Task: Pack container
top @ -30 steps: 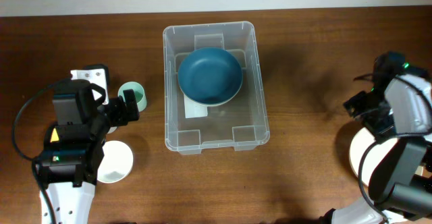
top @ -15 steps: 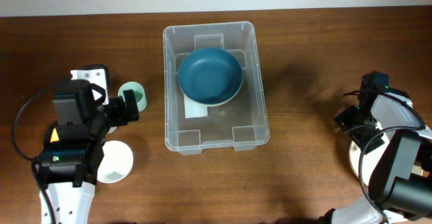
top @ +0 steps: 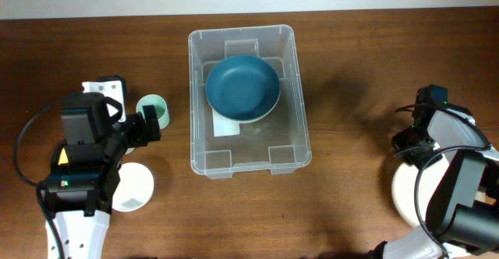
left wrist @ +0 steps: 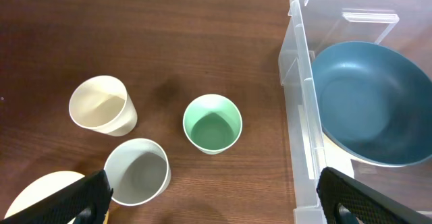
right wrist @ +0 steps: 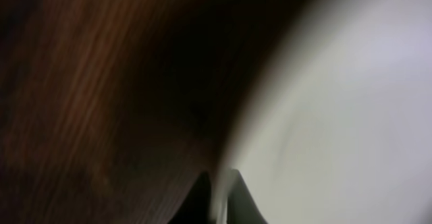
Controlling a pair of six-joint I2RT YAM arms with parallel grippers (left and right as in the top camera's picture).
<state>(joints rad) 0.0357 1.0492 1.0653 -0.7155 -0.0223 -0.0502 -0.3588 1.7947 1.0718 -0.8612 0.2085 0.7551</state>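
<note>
Dark brown wood table (top: 351, 48) fills every view. At its middle stands the container (top: 192, 95), a clear plastic bin, long side running away from the robot. A blue bowl (top: 242, 86) lies inside at the far end, over a white label (top: 226, 126).

On the right, a white bowl (top: 405, 193) sits under the right gripper (right wrist: 217, 191). Its dark fingers are close together with the bowl's pale rim between them, but the wrist view is too blurred to tell whether they clamp it.

On the left, the left gripper (left wrist: 214, 190) hangs with fingers wide apart, holding nothing. Near it are another white bowl (top: 131, 187), a green cup (left wrist: 212, 123), a grey cup (left wrist: 137, 171) and a cream cup (left wrist: 101, 104), all upright.
</note>
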